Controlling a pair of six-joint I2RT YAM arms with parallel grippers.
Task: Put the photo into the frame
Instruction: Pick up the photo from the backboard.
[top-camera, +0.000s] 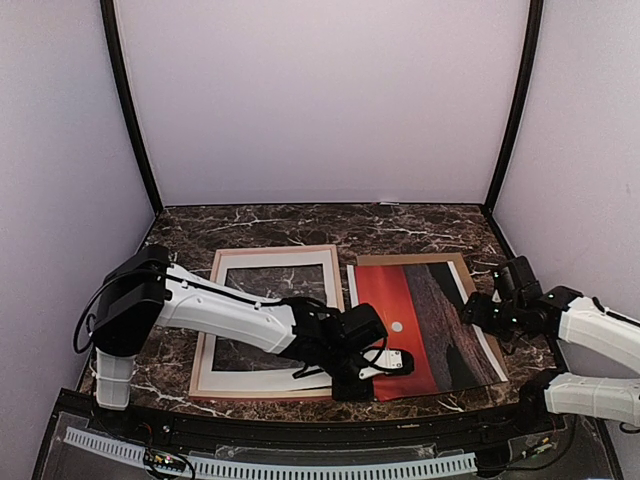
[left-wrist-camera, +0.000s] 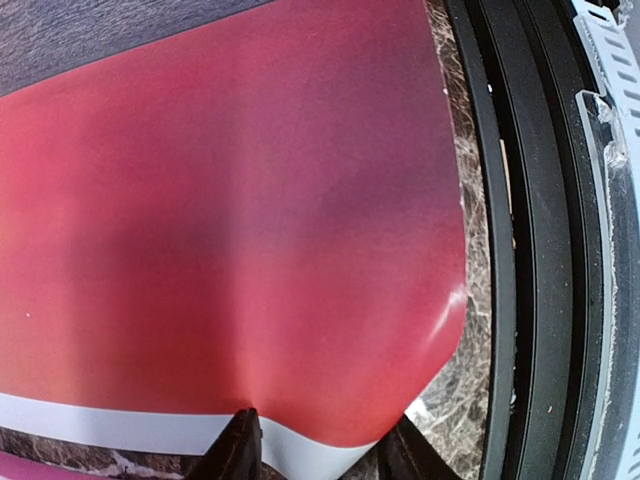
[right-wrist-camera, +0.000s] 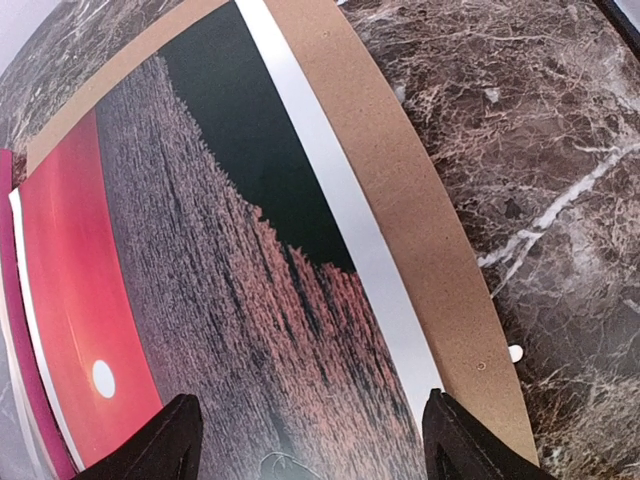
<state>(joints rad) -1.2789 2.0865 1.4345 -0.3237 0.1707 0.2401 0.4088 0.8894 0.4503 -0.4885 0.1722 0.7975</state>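
Observation:
The photo (top-camera: 425, 320), a sunset print, lies flat on the marble at centre right, on a brown backing board (top-camera: 400, 260). The frame (top-camera: 275, 249) lies to its left, pale wood side up, with a white mat board (top-camera: 222, 330) inside it. My left gripper (top-camera: 372, 378) is at the photo's near left corner. In the left wrist view its fingers (left-wrist-camera: 318, 455) stand partly open, straddling the red corner (left-wrist-camera: 250, 220), which bulges upward. My right gripper (top-camera: 478, 312) hovers wide open (right-wrist-camera: 315, 445) over the photo's dark sea part (right-wrist-camera: 230, 300), near the brown board's edge (right-wrist-camera: 400, 200).
A black raised rail (left-wrist-camera: 520, 250) runs along the table's near edge, close to the photo's lifted corner. Pale enclosure walls stand on three sides. A small white speck (right-wrist-camera: 515, 352) lies on the marble right of the backing board.

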